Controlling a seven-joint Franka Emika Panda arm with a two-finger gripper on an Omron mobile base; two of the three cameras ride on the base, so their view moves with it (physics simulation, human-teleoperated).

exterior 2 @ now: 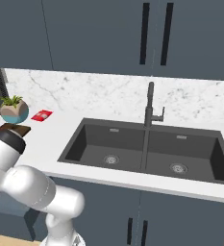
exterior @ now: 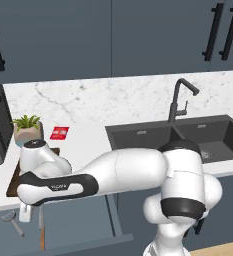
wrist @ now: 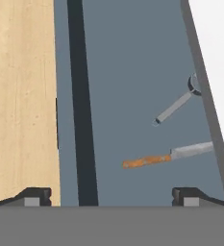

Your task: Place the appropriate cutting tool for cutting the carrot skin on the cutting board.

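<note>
Two utensils lying in open drawer (wrist: 132,72): peeler (wrist: 176,106) w/ knife (wrist: 167,156) just beside, apart. Tool (wrist: 111,196) hanging over drawer, fingers (wrist: 36,196) spreading wide, gripping nothing. Cutting board (exterior: 14,184) sitting on table (exterior: 83,137), behind arm.

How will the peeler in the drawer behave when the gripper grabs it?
The peeler looks rigid and probably light, given its slim handle. Lying flat on the smooth drawer floor, it may skid or pivot if nudged. Its wide head at the drawer wall probably stops it rolling.
</note>
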